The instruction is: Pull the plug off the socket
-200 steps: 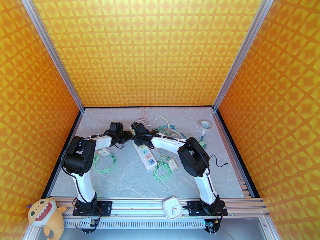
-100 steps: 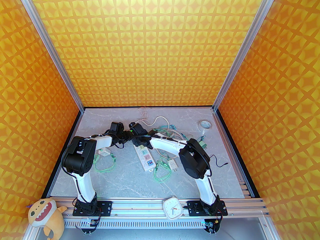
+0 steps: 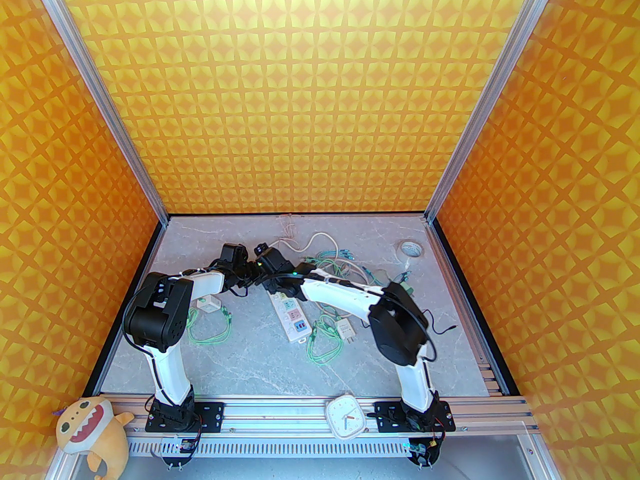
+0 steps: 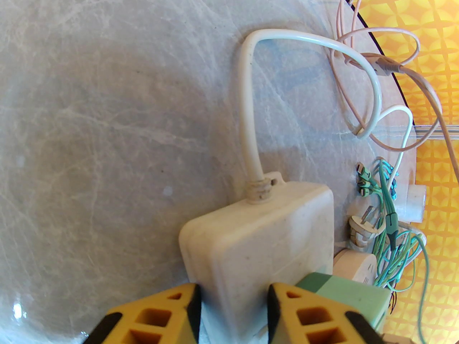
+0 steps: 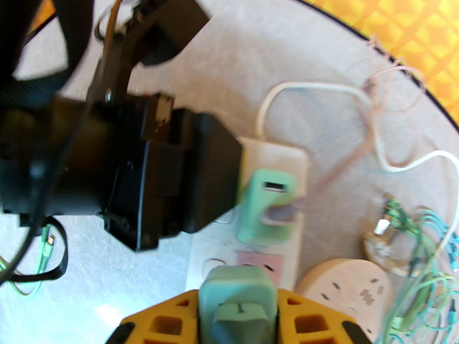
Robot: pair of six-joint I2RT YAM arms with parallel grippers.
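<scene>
A white power strip [image 3: 292, 318] lies in the middle of the table, its cord [image 4: 247, 120] looping toward the back. My left gripper [image 4: 233, 299] is shut on the strip's far end [image 4: 258, 235], one yellow finger on each side. My right gripper [image 5: 238, 321] is shut on a pale green plug [image 5: 238, 296] directly over the strip, with a pink socket face [image 5: 260, 260] showing just beyond it. Whether its prongs are still in the socket is hidden. A second green adapter [image 5: 267, 202] sits plugged in nearer the cord end. Both wrists meet above the strip's far end [image 3: 265, 273].
Tangled green cables [image 3: 325, 343] and a white charger [image 3: 346, 329] lie right of the strip. A round beige adapter [image 5: 344, 285], thin pink wire [image 4: 376, 66], tape roll [image 3: 411, 249], white adapter [image 3: 207, 304], clock [image 3: 345, 415] and plush toy [image 3: 90, 430] are around.
The right arm's elbow has dropped and swung right while its wrist moved left and back over the strip. The strip has shifted slightly left. The left arm has stayed put.
</scene>
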